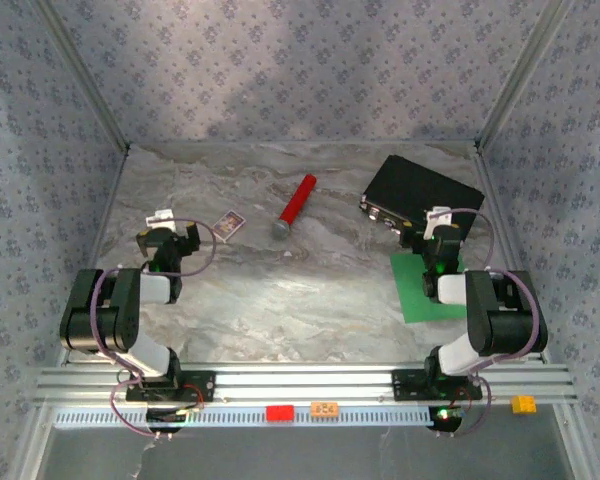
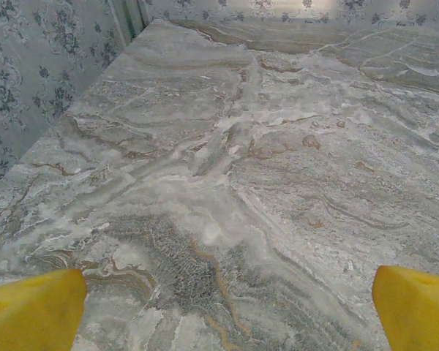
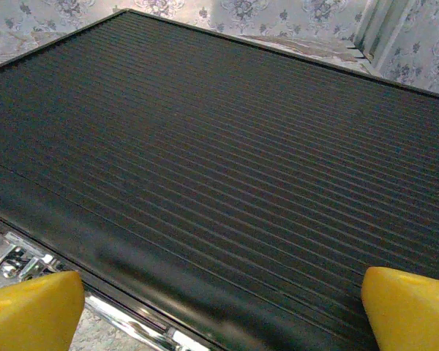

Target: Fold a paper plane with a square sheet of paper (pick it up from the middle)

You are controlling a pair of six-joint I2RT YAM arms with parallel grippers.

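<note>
- Table [image 1: 280,300]: carrying everything; no folding showing anywhere yet.
- Case [image 1: 425,190]: lying far right; right gripper [image 3: 219,307] is facing its ribbed top, jaws gaping wide, gripping nothing.
- Sheet [image 1: 417,297]: lying flat and unfolded near the right edge, partly under the right arm, not being lifted.
- Left gripper [image 2: 219,307]: hanging over bare table, jaws gaping wide, gripping nothing.
- Cylinder [image 1: 295,205], card [image 1: 230,222]: sitting mid-table, well apart from the sheet.
- Task looking barely started: middle pickup and all folds remaining, plane not made.

Left end effector [image 1: 170,241] and right end effector [image 1: 438,233] both wide apart, empty.
</note>
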